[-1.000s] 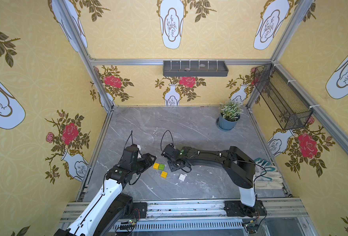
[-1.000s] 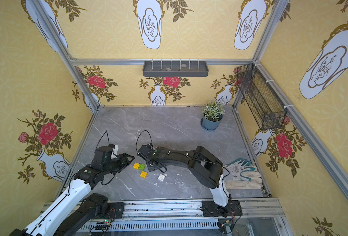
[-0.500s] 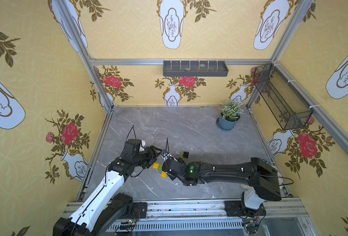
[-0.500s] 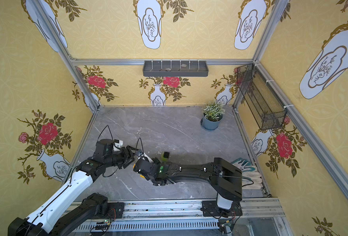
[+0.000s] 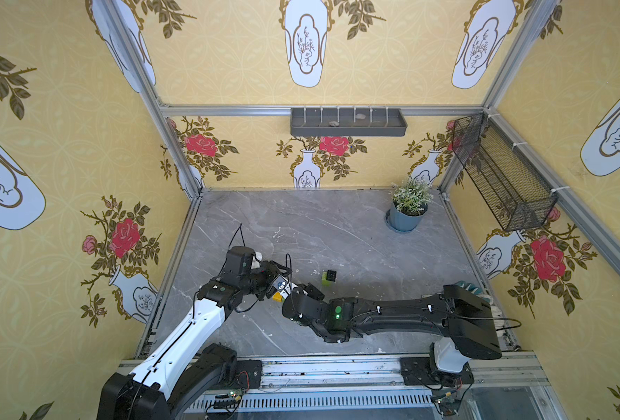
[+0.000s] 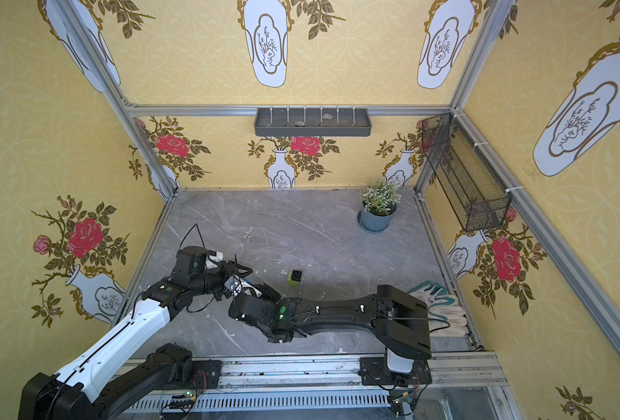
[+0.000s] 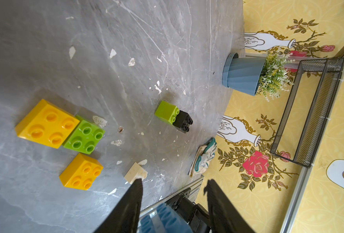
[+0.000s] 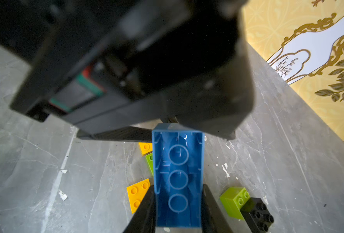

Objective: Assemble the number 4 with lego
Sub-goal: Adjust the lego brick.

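My right gripper was clamped across the long blue studded plastic brick; my left gripper had its jaws apart, that brick's other end lying between them.

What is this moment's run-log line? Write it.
right gripper: shut on blue brick | left gripper: open, fingers flanking it | green-black pair: on table

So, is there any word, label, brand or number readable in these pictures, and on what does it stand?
None: no text can be read in any view.
Studs of the large yellow square plastic brick: no brand legible.
Underside of the long blue plastic brick: plain rings, no text.
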